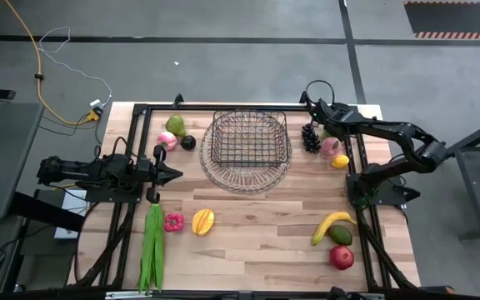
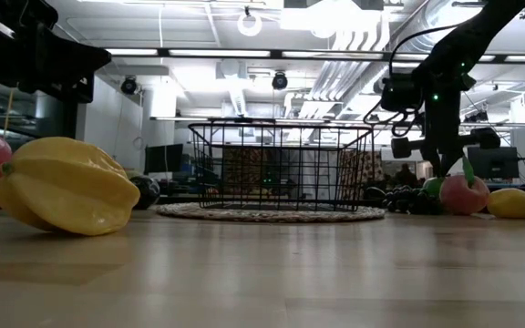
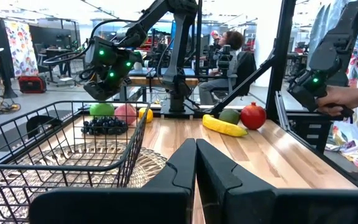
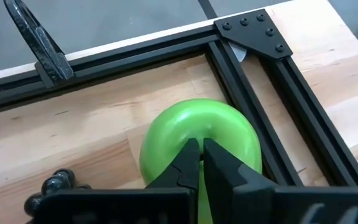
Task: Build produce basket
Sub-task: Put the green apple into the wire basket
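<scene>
Pickup stage: right claw [image 4: 201, 163] pinched shut over the green apple [image 4: 197, 140] at the surface's far right corner.
Basket [image 1: 249, 137] sits mid-surface, empty; next it needs a clean lift across. Left claw [image 1: 176, 173] shut, holding nothing.

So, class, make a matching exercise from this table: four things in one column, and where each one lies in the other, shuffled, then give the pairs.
Things:
1. basket
2. long green pods
3. dark grapes
4. red apple

Places:
A. near edge, left side
B. near right corner, by the banana
C. middle of the far half
D. just right of the basket

Pairs: 1-C, 2-A, 3-D, 4-B
</scene>
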{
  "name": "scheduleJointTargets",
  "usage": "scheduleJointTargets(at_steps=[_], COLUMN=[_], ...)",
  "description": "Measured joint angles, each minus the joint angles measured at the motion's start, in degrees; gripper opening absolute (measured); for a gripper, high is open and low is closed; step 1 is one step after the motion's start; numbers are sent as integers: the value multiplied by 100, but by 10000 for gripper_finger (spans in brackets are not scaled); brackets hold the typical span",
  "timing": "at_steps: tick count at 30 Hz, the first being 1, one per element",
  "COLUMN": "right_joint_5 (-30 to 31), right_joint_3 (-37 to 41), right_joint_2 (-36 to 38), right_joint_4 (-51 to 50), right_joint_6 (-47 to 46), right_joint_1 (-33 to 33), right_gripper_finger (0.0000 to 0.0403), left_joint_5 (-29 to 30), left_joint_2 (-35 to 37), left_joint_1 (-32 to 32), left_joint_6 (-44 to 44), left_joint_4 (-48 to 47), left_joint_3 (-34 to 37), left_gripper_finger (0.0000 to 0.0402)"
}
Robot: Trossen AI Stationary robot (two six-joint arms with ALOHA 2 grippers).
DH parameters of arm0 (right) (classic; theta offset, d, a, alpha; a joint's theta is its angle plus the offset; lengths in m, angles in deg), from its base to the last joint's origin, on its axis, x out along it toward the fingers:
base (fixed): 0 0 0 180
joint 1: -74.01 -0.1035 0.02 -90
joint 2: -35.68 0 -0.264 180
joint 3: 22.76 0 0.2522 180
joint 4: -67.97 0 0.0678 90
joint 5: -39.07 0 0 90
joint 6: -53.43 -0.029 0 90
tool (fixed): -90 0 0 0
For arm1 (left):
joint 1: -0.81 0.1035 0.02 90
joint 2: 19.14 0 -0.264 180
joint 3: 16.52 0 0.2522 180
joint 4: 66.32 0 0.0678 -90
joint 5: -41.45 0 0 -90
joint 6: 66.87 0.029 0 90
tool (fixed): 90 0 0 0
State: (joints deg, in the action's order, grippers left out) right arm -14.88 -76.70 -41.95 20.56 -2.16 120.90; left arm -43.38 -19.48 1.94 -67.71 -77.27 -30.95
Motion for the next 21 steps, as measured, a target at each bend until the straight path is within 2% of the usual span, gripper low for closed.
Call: scheduleJointTargets(at_steps=[8, 16, 21], right_joint_5=[26, 123, 67], right_joint_3=[0, -172, -400], right_joint_2=[169, 1088, 1647], right_joint_4=[38, 138, 507], right_joint_6=[364, 836, 1373], right_joint_1=[-70, -388, -843], right_gripper_finger=[1, 0, 0], left_joint_5=[-2, 2, 0], left_joint_2=[0, -2, -1], left_joint_1=[0, 2, 0], left_joint_6=[0, 0, 0], left_joint_4=[-2, 0, 0], left_joint_3=[0, 0, 0], left_gripper_finger=[1, 1, 1])
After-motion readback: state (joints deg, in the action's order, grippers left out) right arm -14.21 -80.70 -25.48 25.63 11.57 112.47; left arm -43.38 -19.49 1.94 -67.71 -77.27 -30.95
